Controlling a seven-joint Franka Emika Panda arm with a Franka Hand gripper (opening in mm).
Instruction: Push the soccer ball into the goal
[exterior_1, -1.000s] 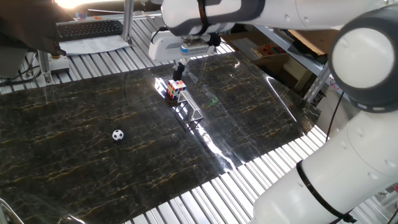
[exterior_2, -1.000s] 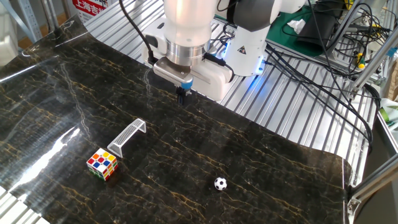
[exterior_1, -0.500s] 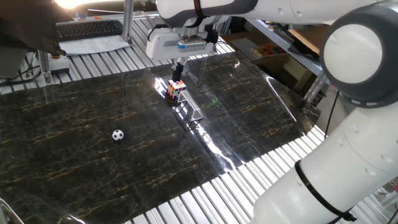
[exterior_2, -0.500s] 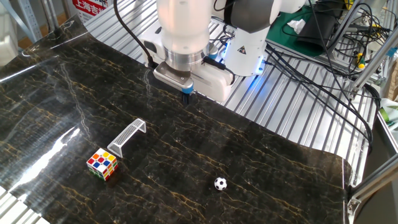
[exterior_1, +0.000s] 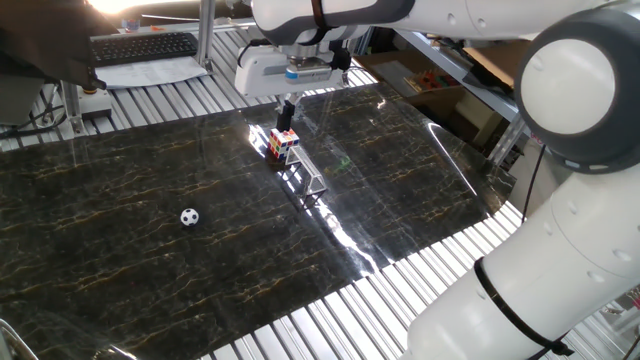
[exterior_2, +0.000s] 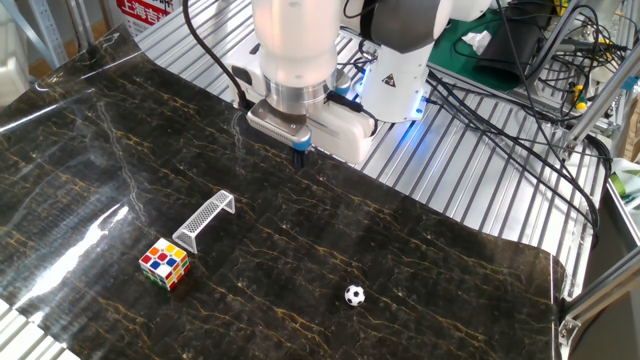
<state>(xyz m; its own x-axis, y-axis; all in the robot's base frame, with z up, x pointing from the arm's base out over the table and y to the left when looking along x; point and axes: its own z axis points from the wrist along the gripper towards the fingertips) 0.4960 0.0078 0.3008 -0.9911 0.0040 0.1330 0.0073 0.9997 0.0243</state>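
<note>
Dark marble table (exterior_2: 450, 250) held one gripper (exterior_2: 299, 155) above it, jaws closed on nothing. One colourful cube (exterior_2: 164, 264) sat just beside one grey goal (exterior_2: 204, 219). One soccer ball (exterior_2: 354, 295) lay well apart from the goal.

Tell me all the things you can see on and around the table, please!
soccer ball: one, white with black patches, alone on the dark mat, apart from everything else.
goal: one, silvery-grey thin frame, on the mat beside the cube.
puzzle cube: one, multicoloured, on the mat close to one end of the goal.
mat: one, black marble pattern with gold veins, covering the slatted metal table.
keyboard: one, black, behind the table.
cables: several, black, past the table edge.
gripper: one, dark fingers close together, above the mat, holding nothing.
robot arm: one, white and grey.
</note>
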